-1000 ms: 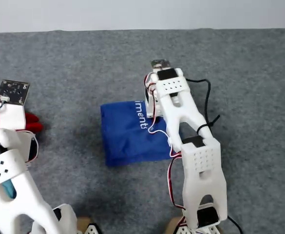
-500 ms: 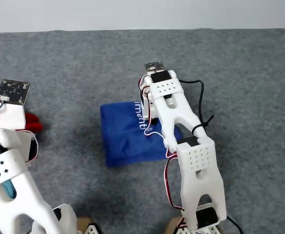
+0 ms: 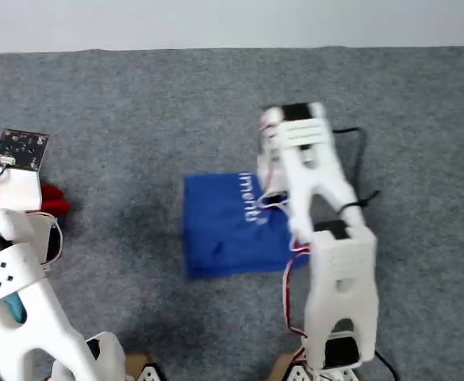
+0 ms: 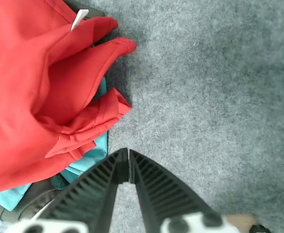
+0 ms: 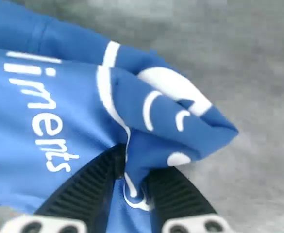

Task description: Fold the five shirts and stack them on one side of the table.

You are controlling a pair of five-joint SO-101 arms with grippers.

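spread across the whole scene: a table (image 3: 136, 103) covered in grey, felt-like carpet, speckled and flat. along the far edge, a pale plain wall (image 3: 216, 24).

near the middle of the table, slightly right: a folded blue shirt (image 3: 232, 226) with white lettering, lying flat as a rough rectangle. at its right edge, the white right arm (image 3: 331, 254), stretched from the near edge out over the cloth. seen from the right wrist: the right gripper (image 5: 132, 167) clamped on a bunched fold of the blue shirt, dark ribbed fingers (image 5: 91, 182) pressed in from both sides, cloth filling the gap, a corner of the fold puffed up just beyond the tips.

at the far left edge: a heap of shirts, with the red shirt (image 4: 40, 82) crumpled on top, a teal shirt (image 4: 91, 162) peeking out under it, and something dark (image 4: 15, 208) lower still. well apart from the blue shirt.

above bare carpet just right of the heap: the left gripper (image 4: 128, 165), tips together, pinching nothing, no contact with the red cloth. behind it, the left arm (image 3: 17, 278), rising from the near left corner.
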